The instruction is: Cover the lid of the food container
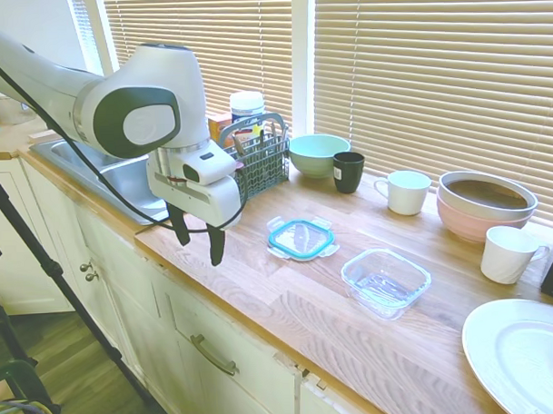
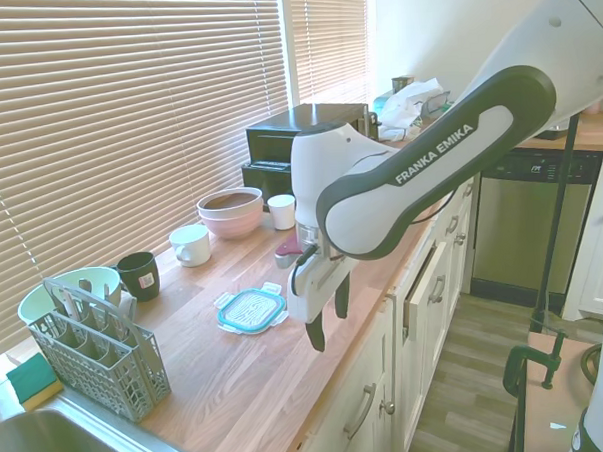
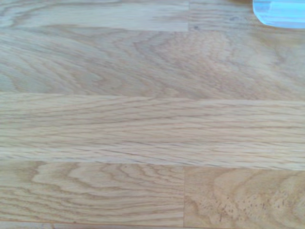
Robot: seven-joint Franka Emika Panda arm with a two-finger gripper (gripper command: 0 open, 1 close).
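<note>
The lid (image 1: 301,238), clear with a teal rim and snap tabs, lies flat on the wooden counter (image 1: 261,280). In the second exterior view the lid (image 2: 252,309) sits just left of my arm. The food container (image 1: 385,280), a shallow clear glass dish, stands to the lid's right and nearer the front; my arm hides it in the second exterior view. My gripper (image 1: 198,241) hangs open above the counter's front edge, left of the lid, with nothing between its fingers. From the other side the gripper (image 2: 328,315) also shows its dark fingers apart. A pale clear tab (image 3: 281,12) shows in the wrist view's corner.
A grey cutlery basket (image 1: 261,158), a teal bowl (image 1: 318,154), a black cup (image 1: 349,171), two white mugs (image 1: 407,191), stacked pink-and-white bowls (image 1: 485,202) line the back. A white plate (image 1: 523,357) lies front right. The sink (image 1: 121,171) is left.
</note>
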